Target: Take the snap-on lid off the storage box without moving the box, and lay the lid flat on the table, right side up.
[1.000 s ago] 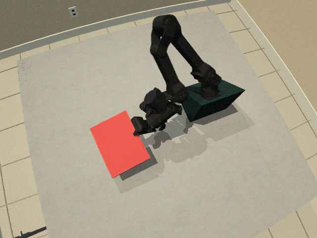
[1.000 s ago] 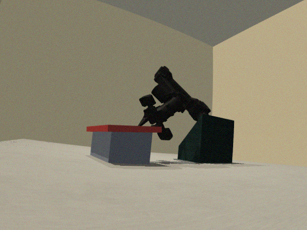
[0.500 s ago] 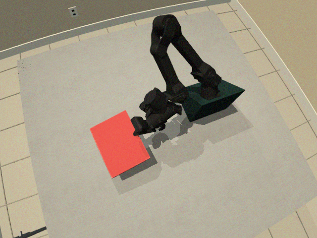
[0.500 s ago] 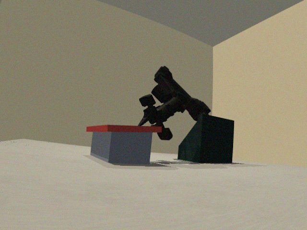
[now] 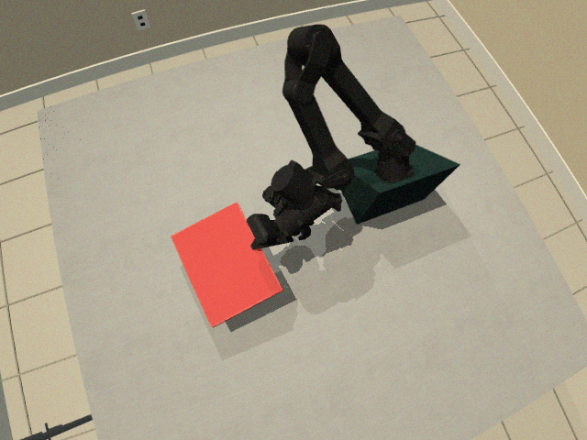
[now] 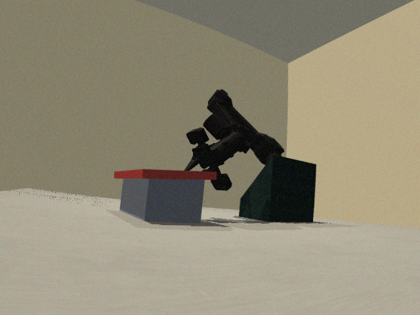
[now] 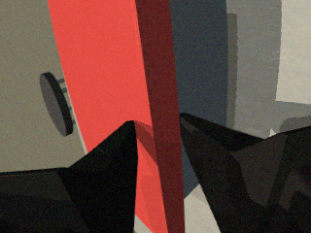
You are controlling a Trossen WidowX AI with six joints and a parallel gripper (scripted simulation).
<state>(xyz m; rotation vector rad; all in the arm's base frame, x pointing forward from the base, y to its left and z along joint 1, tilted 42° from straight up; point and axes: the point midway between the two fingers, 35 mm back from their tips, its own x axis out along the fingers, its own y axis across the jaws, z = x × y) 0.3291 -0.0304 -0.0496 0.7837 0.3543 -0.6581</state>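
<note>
The red lid (image 5: pixel 222 265) (image 6: pixel 176 175) (image 7: pixel 102 58) covers the top of the blue-grey box (image 6: pixel 174 199) (image 7: pixel 201 63), right side up. In the exterior view it looks about level, and no gap shows below its rim. Whether its arm-side edge is slightly raised cannot be told. The box stands on the table. My gripper (image 5: pixel 257 243) (image 7: pixel 156 124) is shut on the lid at its edge nearest the arm base. One finger is on the lid's top and the other is beneath its rim, as the wrist view shows. The lower finger is partly visible in the exterior view.
The arm's dark green wedge-shaped base (image 5: pixel 403 199) (image 6: pixel 291 189) stands on the grey table top (image 5: pixel 142 142), on the gripper's side of the box. A dark round disc (image 7: pixel 55 104) shows beyond the lid in the wrist view.
</note>
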